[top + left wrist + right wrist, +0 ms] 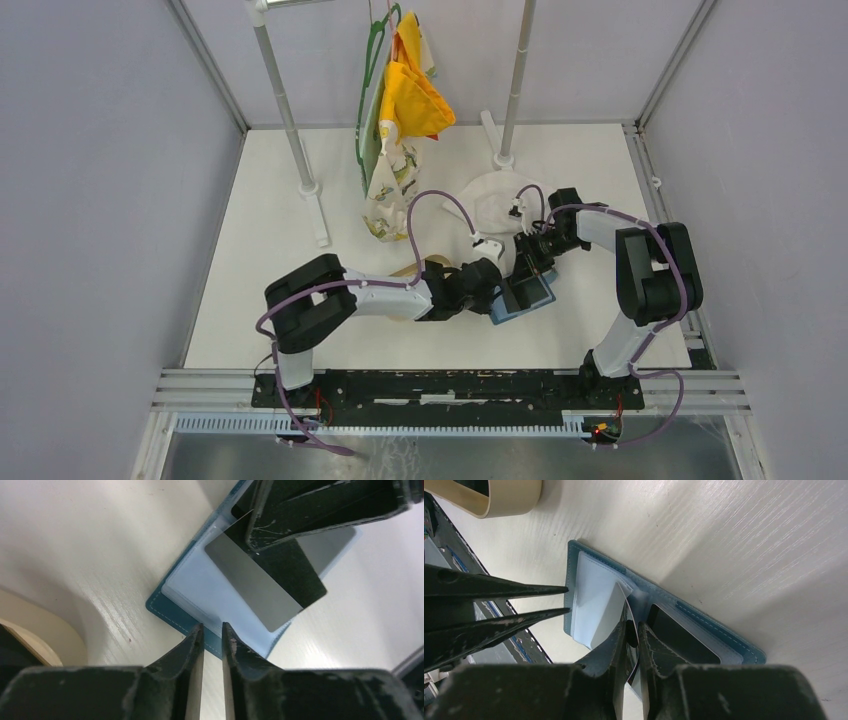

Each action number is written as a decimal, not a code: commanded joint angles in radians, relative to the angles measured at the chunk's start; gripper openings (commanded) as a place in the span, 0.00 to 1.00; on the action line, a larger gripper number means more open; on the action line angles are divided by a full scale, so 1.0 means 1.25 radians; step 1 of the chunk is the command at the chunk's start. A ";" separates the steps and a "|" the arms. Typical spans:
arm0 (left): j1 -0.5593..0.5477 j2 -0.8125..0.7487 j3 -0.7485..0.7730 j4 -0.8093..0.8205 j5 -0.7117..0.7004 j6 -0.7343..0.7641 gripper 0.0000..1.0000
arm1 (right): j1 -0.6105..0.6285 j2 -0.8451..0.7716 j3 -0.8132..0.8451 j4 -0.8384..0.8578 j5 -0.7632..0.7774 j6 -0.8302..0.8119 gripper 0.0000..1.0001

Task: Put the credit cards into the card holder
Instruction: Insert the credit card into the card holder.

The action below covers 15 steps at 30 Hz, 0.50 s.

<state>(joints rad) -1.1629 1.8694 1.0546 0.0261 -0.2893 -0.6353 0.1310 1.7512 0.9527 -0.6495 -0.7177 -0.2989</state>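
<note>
The blue card holder (528,303) lies open on the white table, its clear pockets facing up (170,607) (719,630). One black credit card (681,637) sits in the far pocket. A second credit card (260,587) lies slanted on the near pocket. It curves up between the fingers of my right gripper (634,625) (535,272), which pinch its end. My left gripper (212,627) (505,290) hovers at the holder's near edge. Its jaws are slightly apart with the holder's edge and the table showing between them. Its tips (567,599) also show in the right wrist view.
A tan oval tray (499,500) (30,640) lies just left of the holder, partly under the left arm. Behind it are a white round plate (490,195), two rack poles (308,187) (503,158) and hanging yellow cloths (415,95).
</note>
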 commanded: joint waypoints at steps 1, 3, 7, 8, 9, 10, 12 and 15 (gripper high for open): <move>-0.001 -0.091 -0.008 0.064 0.057 0.024 0.30 | 0.006 0.017 0.004 0.029 0.083 -0.020 0.19; -0.001 -0.111 -0.016 0.097 0.091 0.022 0.33 | 0.006 0.016 0.004 0.030 0.080 -0.020 0.20; -0.007 -0.112 -0.023 0.178 0.159 -0.015 0.34 | 0.006 0.016 0.002 0.033 0.076 -0.020 0.20; -0.011 -0.103 -0.017 0.192 0.165 -0.028 0.34 | 0.006 0.016 0.001 0.034 0.074 -0.021 0.20; -0.016 -0.093 -0.007 0.201 0.165 -0.044 0.33 | 0.006 0.015 0.000 0.034 0.075 -0.021 0.20; -0.020 -0.080 0.007 0.202 0.160 -0.051 0.30 | 0.006 0.015 0.000 0.035 0.073 -0.021 0.20; -0.027 -0.048 0.049 0.188 0.146 -0.063 0.22 | 0.006 0.015 -0.001 0.037 0.075 -0.021 0.20; -0.043 0.003 0.122 0.122 0.099 -0.063 0.12 | 0.006 0.014 -0.001 0.036 0.075 -0.021 0.20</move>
<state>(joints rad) -1.1912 1.8080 1.0863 0.1864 -0.1230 -0.6662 0.1310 1.7512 0.9527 -0.6468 -0.7208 -0.2989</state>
